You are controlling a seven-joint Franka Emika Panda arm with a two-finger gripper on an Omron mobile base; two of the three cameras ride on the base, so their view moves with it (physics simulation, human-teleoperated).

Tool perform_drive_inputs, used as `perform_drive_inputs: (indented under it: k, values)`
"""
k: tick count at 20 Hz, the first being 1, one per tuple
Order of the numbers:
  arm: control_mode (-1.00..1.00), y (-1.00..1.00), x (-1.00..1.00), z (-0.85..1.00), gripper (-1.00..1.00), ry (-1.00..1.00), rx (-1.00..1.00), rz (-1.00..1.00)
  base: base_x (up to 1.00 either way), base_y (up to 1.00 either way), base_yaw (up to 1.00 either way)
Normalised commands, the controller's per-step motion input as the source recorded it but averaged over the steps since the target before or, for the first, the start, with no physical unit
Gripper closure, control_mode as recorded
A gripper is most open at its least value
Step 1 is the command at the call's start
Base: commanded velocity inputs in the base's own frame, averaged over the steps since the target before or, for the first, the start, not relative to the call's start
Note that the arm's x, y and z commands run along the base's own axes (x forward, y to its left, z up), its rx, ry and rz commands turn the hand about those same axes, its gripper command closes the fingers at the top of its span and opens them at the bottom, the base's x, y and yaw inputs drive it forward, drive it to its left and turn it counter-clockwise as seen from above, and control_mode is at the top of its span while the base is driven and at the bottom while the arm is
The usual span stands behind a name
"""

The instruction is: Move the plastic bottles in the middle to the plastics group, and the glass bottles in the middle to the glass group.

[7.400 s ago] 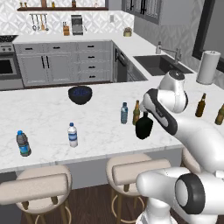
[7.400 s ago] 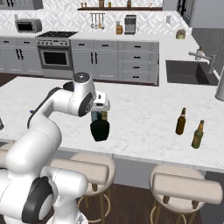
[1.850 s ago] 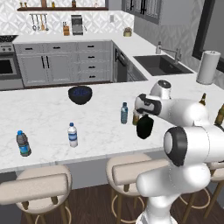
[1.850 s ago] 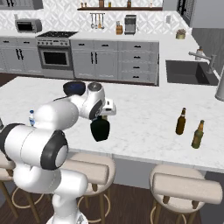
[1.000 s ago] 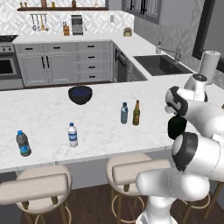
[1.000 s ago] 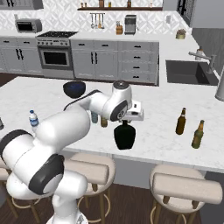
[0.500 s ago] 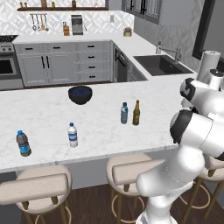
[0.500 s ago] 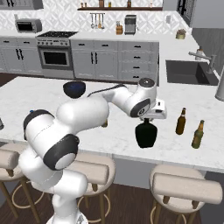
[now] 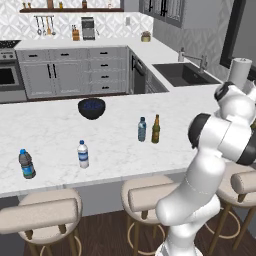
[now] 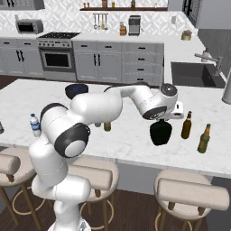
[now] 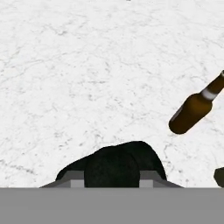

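The hand (image 10: pixel 160 121) is shut tight on the black bottle (image 10: pixel 160 132), carrying it. Next, set it down beside the brown bottles (image 10: pixel 187 125) near the table's right end.

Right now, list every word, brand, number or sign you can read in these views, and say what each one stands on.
No text can be read in any view.
Pale plastic water bottle with a blue label: label blank or too small to read.
Darker plastic water bottle with a blue label: too small to read.
Slim amber-brown glass bottle: a pale neck band, no lettering visible.
Squat black round-bodied bottle: no label visible.
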Motion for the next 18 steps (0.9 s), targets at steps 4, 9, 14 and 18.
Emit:
perform_drive_inputs:
  k: [4,9,14,18]
  values:
    - [-1.0,-0.03,0.0,0.0,1.0,-0.02,0.0,0.04,0.0,0.0,0.0]
    - [-1.0,-0.08,0.05,0.0,1.0,0.0,0.0,0.0,0.0,0.0,0.0]
    - [-1.0,-0.31,0.17,0.0,1.0,0.0,0.0,0.0,0.0,0.0,0.0]
    - [-1.0,-0.42,0.0,0.0,1.0,0.0,0.0,0.0,0.0,0.0,0.0]
